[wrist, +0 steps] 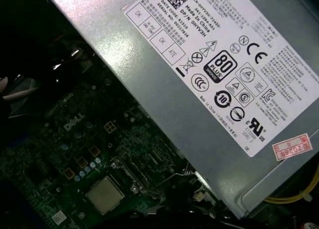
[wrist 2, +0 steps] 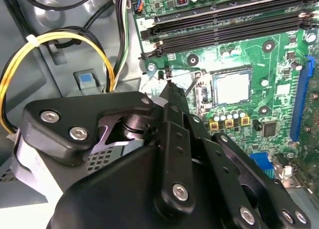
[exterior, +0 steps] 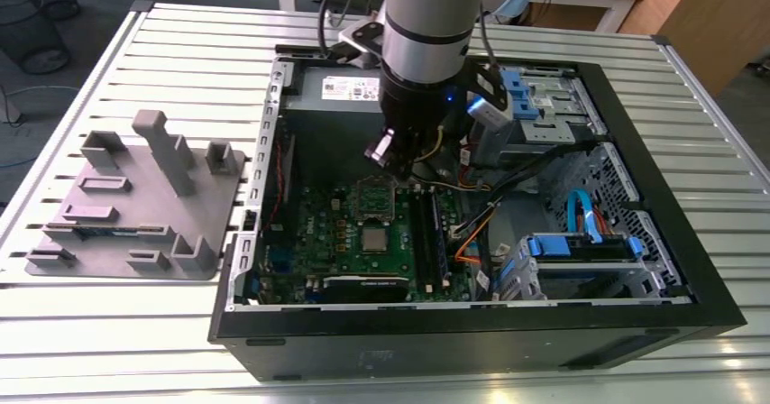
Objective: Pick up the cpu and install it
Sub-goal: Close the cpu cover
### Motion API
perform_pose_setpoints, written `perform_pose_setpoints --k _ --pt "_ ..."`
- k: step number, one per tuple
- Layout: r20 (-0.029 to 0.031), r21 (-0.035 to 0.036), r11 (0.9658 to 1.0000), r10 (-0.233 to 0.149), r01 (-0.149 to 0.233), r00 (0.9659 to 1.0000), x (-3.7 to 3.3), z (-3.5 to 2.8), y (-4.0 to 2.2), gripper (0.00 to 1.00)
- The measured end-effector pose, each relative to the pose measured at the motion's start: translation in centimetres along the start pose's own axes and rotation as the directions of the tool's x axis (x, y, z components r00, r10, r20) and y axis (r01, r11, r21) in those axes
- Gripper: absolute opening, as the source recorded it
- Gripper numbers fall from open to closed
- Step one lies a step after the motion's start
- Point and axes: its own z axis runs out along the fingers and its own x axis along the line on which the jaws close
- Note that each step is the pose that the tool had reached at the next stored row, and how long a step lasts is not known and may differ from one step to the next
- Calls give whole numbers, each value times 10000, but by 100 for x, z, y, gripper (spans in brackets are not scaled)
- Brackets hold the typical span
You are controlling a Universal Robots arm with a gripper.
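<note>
even bright overhead light, dim shadowed case interior, glare on motherboard

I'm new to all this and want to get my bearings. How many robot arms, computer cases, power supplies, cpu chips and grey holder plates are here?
Robot arm: 1
Computer case: 1
Power supply: 1
Cpu: 1
Grey holder plate: 1
Total: 5
</note>
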Motion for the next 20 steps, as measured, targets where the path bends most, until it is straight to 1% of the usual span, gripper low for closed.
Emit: perform_pose_setpoints --k 3,10,17,20 --pt "-27 20 9999 -124 124 9999 10 0 -6 11" --pt "-122 89 9993 -350 351 9993 43 -2 -22 11" --pt "-174 126 9985 -533 536 9984 91 -4 -47 11" --pt "-222 160 9980 -601 605 9979 110 -5 -57 11"
